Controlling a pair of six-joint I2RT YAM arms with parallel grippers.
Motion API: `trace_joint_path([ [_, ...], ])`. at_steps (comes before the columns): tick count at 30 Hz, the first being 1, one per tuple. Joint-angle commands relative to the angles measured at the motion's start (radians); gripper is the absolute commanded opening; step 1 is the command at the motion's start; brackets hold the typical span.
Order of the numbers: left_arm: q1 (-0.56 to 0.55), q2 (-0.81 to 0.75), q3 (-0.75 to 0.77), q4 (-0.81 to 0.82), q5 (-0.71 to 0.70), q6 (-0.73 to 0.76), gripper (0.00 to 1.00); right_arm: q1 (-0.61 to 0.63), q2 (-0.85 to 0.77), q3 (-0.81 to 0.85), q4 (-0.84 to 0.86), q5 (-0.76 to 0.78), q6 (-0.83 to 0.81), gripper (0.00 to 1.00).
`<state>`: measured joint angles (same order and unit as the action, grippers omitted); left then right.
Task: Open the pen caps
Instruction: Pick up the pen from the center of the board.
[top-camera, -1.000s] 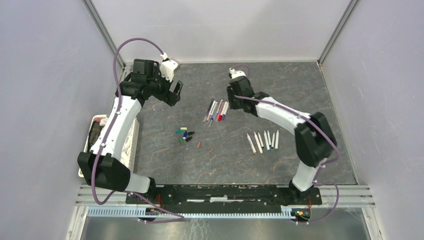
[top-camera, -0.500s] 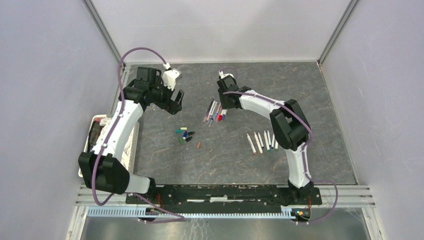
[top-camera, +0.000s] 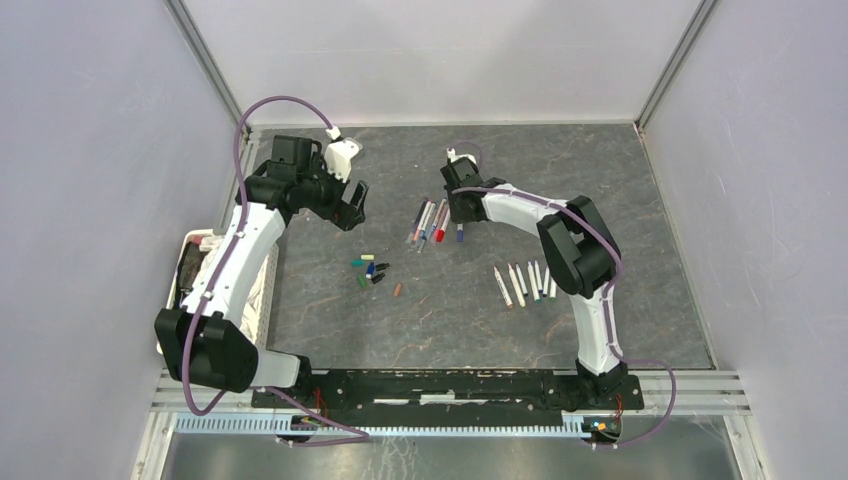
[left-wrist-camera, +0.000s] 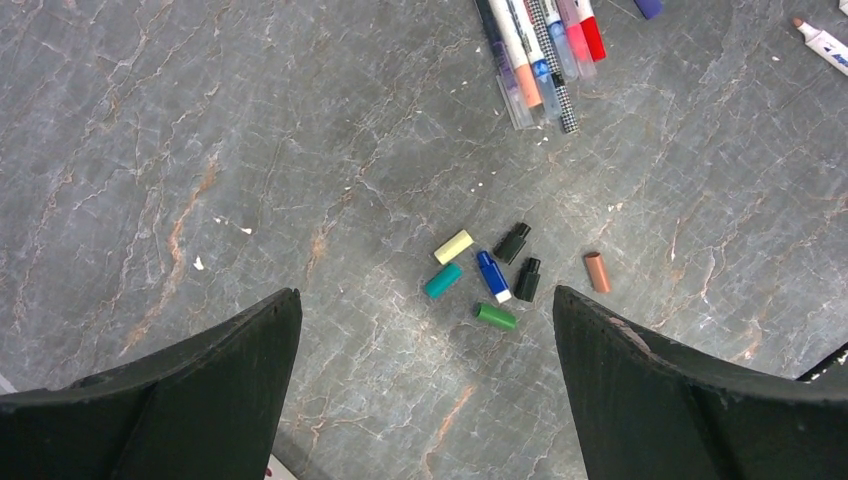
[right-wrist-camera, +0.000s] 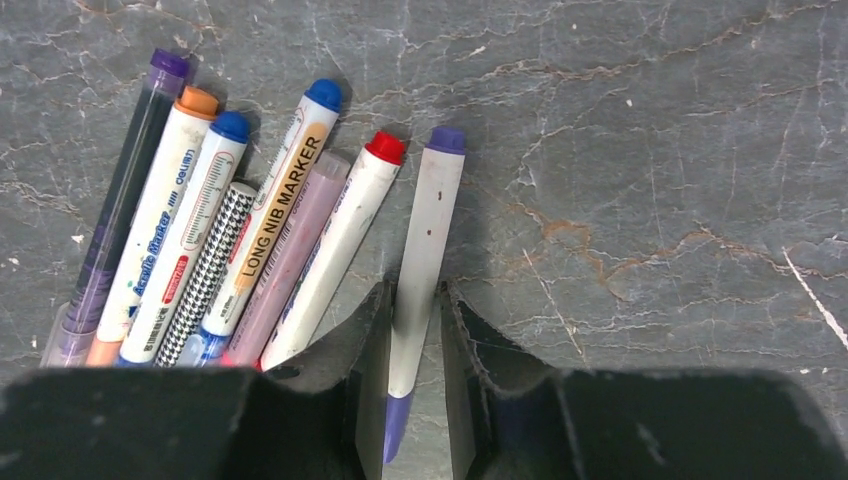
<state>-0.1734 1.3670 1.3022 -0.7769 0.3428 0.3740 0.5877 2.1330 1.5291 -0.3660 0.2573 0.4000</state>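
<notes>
A bundle of several capped pens (right-wrist-camera: 230, 230) lies mid-table (top-camera: 428, 222). A white pen with purple ends (right-wrist-camera: 425, 240) lies just right of the bundle. My right gripper (right-wrist-camera: 412, 292) is shut on its barrel, with the purple cap end sticking out past the fingers. In the top view this gripper (top-camera: 458, 214) sits low over that pen (top-camera: 459, 234). Loose pen caps (left-wrist-camera: 490, 275) in yellow, teal, blue, black and green lie in a cluster (top-camera: 372, 272), with a brown cap (left-wrist-camera: 597, 272) to their right. My left gripper (left-wrist-camera: 427, 292) hangs open above them, holding nothing.
Several uncapped white pens (top-camera: 525, 282) lie in a row on the right half of the table. A white basket (top-camera: 265, 285) stands off the table's left edge beside the left arm. Grey walls enclose the table on three sides.
The right arm moved down onto the pens, and its jaws narrowed onto the white pen with purple ends. That pen now lies apart from the bundle. The left arm shifted slightly.
</notes>
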Motion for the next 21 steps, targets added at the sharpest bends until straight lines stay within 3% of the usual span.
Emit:
trace_joint_path([
  [1,0.003,-0.024,0.006,0.001,0.034,-0.017,1.00,-0.017,-0.040,-0.071,-0.013,0.034,0.011,0.28],
  [10,0.003,0.015,0.062,-0.078,0.104,-0.043,1.00,-0.037,-0.112,-0.133,-0.038,0.039,-0.019,0.23],
  [21,0.003,0.011,0.047,-0.103,0.124,-0.034,1.00,-0.039,-0.242,-0.176,-0.020,0.007,0.012,0.00],
])
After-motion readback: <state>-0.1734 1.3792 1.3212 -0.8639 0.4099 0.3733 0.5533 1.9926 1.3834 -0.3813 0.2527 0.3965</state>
